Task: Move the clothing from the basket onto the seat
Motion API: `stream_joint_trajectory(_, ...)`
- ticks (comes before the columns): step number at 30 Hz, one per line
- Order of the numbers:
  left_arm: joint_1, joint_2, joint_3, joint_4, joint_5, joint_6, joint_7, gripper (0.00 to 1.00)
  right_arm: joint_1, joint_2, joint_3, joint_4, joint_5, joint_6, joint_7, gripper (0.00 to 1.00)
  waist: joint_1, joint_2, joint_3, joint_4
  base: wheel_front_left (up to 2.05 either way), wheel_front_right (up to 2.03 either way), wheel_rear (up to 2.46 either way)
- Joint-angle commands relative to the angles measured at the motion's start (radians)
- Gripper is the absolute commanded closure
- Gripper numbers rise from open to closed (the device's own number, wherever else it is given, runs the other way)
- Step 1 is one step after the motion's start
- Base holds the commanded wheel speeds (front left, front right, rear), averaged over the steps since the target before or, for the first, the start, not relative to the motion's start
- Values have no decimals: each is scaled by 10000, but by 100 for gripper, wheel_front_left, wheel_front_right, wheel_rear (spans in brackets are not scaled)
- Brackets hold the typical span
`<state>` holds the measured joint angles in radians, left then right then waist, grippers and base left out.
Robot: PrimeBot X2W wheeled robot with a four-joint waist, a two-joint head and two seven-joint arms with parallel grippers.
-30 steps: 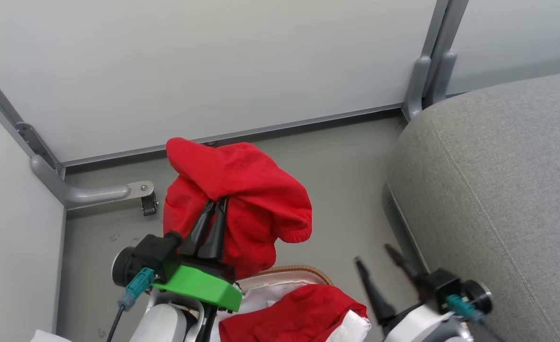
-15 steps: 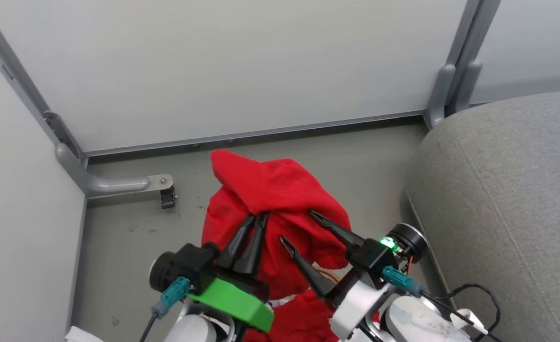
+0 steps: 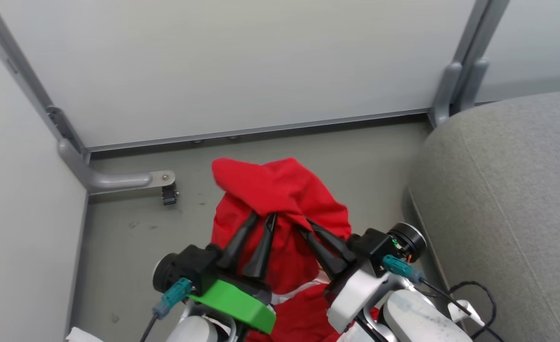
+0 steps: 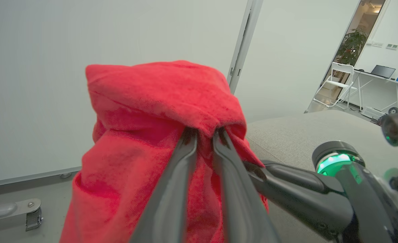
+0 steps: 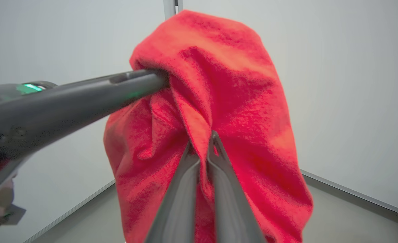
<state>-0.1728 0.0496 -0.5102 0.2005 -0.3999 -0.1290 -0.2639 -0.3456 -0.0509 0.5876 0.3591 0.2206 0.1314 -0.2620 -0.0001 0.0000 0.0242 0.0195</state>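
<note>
**1 of 2 garments airborne, 0 on the seat**

Holding the plain red garment (image 3: 280, 190) up over the grey floor (image 3: 132, 247), left of the seat (image 3: 498, 190), near its rounded edge but apart from it. Gripping it with the right only. Letting go of a fold near the top with the left gripper (image 3: 264, 217), cloth between opening jaws. Pinched with the right gripper (image 3: 305, 226), just beside the left, jaws shut on the same bunch of fabric. Hanging below both grippers in a loose bag shape, clear of the floor as far as can be told.

Progress, as a judgement: pickup of item one done, transfer not. No red anywhere on the visible cushion. Left to do: swing right, lay it on the seat, let go with the right, then go back for the other one. Call it under halfway.

Located the second garment (image 3: 301, 313), red with a white strip, low between the two forearms at the bottom of the head view. Cannot tell what it lies in, arms in the way.

Count:
- garments: 2 (1 plain, held; 1 trimmed, waiting)
- grippers: 2, the right holding the piece, the left letting go of it
- seat: 1
- off-task: 1 grey bracket foot (image 3: 118, 180) on the floor by the wall, 1 white chair (image 4: 337, 84) far off in the left wrist view
</note>
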Motion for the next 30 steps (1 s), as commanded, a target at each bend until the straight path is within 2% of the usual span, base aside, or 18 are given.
stream_joint_trajectory(1, 177, 27, 184, 9, 54, -11, -10, 0, 234, -79, -213, -98, 50, -13, -45, 100, 1, 0, 38, -585, 0, 0, 0)
stream_joint_trajectory(6, 255, 21, 667, 104, 305, -15, -5, 0, 610, -152, -547, -332, 9, -13, -47, 100, 1, 0, 156, -2037, 0, 0, 0)
stream_joint_trajectory(13, 187, 24, 722, -29, 350, -20, -3, 0, 1005, -280, -877, -504, 51, -14, -48, 100, 1, 0, 418, -4278, 0, 0, 0)
stream_joint_trajectory(18, 4, 29, 492, 79, 464, -21, -3, 0, 1160, -337, -1135, -618, 80, -12, -48, 100, 1, 0, 609, -5396, 0, 0, 0)
stream_joint_trajectory(25, -505, 39, -266, 463, 338, -22, -3, 0, 1451, -327, -2668, -1090, -208, -12, -48, 100, 1, 0, 981, -5621, 0, 0, 0)
stream_joint_trajectory(30, -601, 38, -393, 631, 369, -23, -3, 0, 891, -686, -3306, -1168, -583, -12, -48, 100, 1, 0, 1272, -5627, 0, 0, 0)
